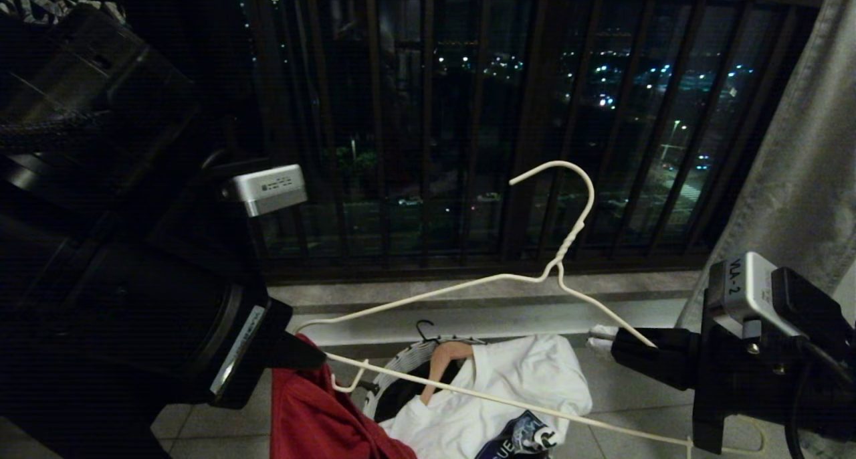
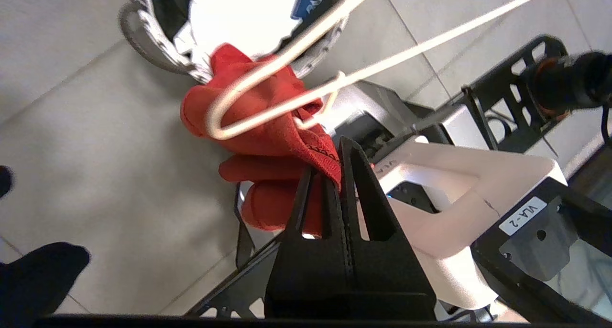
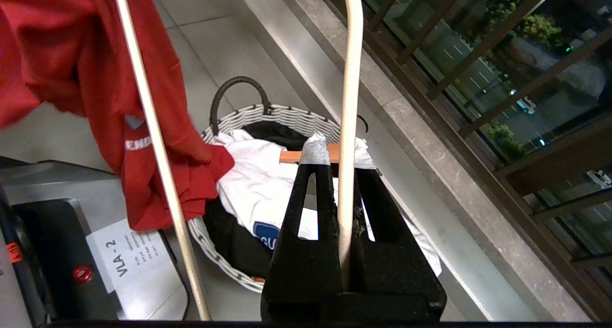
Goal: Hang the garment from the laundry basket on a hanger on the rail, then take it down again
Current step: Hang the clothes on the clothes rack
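Head view: right gripper [image 1: 625, 352] had its jaws closed on the hanger [image 1: 468, 286], pinching the right shoulder wire and holding the frame up in the air over the laundry basket [image 1: 394, 372], hook end up toward the window bars [image 1: 428, 124]. Left gripper [image 2: 334, 175] was clamped tight on a fold of the garment [image 2: 267, 141], right at the hanger's left shoulder tip.

Key relation: the hanger's long axis ran across between the two grippers, left tip touching or lying against the bunched red cloth, left arm the nearer one. Left wrist view showed the wire loop over the fabric, but I couldn't tell whether it was inside the neck opening or only resting on top.

Rest of the garment hung down from the left jaws, beside the basket. White T-shirt [image 1: 508, 379] remained in the basket. Rail wasn't in view.

My read: threading step, not seated yet.
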You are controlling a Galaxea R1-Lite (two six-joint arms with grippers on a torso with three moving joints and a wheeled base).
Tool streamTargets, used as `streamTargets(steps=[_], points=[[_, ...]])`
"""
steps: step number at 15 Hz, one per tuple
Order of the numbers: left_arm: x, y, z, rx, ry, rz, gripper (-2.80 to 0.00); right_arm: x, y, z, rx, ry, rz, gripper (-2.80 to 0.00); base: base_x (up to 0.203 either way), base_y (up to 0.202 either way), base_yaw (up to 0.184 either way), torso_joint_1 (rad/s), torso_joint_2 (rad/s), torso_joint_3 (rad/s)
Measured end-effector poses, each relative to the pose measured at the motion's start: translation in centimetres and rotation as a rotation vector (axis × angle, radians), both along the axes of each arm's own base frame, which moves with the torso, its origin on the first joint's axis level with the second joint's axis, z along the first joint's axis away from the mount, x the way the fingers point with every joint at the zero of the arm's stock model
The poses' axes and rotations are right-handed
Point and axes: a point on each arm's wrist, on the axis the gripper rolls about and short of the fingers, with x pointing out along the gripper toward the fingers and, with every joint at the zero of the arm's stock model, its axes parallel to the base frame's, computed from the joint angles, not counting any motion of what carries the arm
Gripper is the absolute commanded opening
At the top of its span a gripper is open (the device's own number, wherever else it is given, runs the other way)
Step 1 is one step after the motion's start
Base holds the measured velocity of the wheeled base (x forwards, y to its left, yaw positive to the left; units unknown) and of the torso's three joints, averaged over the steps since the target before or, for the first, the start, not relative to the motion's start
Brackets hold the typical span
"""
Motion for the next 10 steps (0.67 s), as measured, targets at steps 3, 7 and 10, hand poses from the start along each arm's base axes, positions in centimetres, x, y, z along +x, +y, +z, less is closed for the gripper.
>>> streamTargets(steps=[3, 7, 10], points=[[-0.3, 0.4, 0.5, -0.005, -0.025, 0.022, -2.8, 0.6, -0.3, 0.5, 0.015, -0.024, -0.031, -2.8, 0.0, 0.0, 0.0, 0.0, 0.0, 0.0], [-0.4, 1.0, 0.7, -0.057, -0.006, -0.026, -2.8, 2.4, -1.3, 1.1, 0.049, -0.087, -0.114, -2.8, 0.0, 0.0, 0.0, 0.0, 0.0, 0.0], [0.7, 1.3, 0.3, -0.06, 0.01, -0.004, -2.8, 3.5, -2.6, 1.4, 0.056, -0.096, -0.17, -2.8, 0.0, 0.0, 0.0, 0.0, 0.0, 0.0]])
